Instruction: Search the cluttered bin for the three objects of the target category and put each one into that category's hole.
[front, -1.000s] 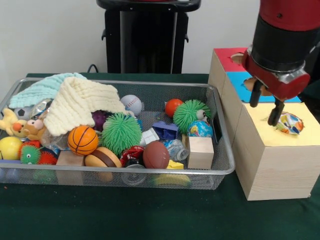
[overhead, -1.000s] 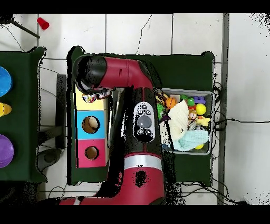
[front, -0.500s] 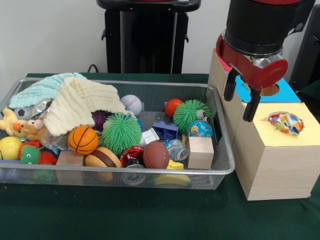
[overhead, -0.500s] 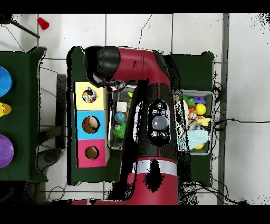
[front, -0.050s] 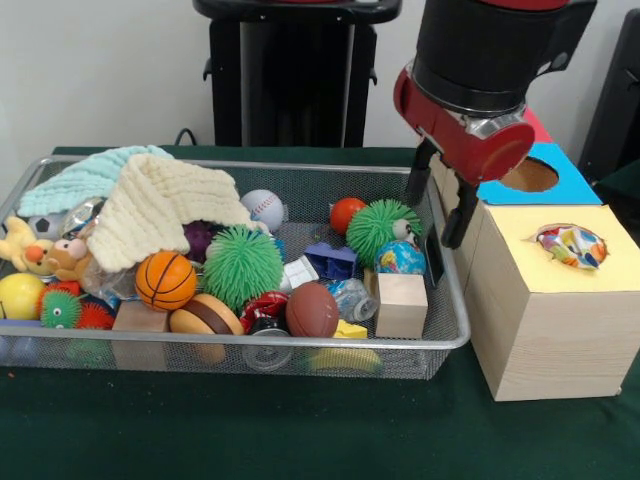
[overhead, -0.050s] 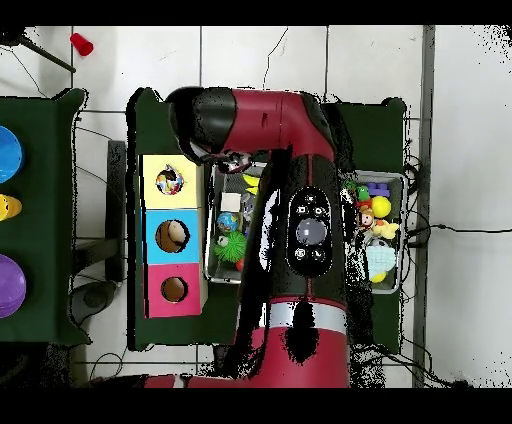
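Yellow-topped box section (front, -0.050s: 560, 270) is already holding 1 patterned ball (front, -0.050s: 572, 245) in its hole, so we are hanging our gripper (front, -0.050s: 437, 205), jaws spread and empty, over the wire bin (front, -0.050s: 445, 300) rim, presumably seeking another.

A second ago the end effector (front, -0.050s: 438, 207) hung over the yellow top of the wooden box (front, -0.050s: 545, 320), one finger just beside the multicoloured object (front, -0.050s: 570, 244) in its hole. It has since swung left, clear of the box, and now hangs empty with its fingers apart over the right end of the wire bin (front, -0.050s: 300, 345). The multicoloured object sits in the yellow hole, fully uncovered.
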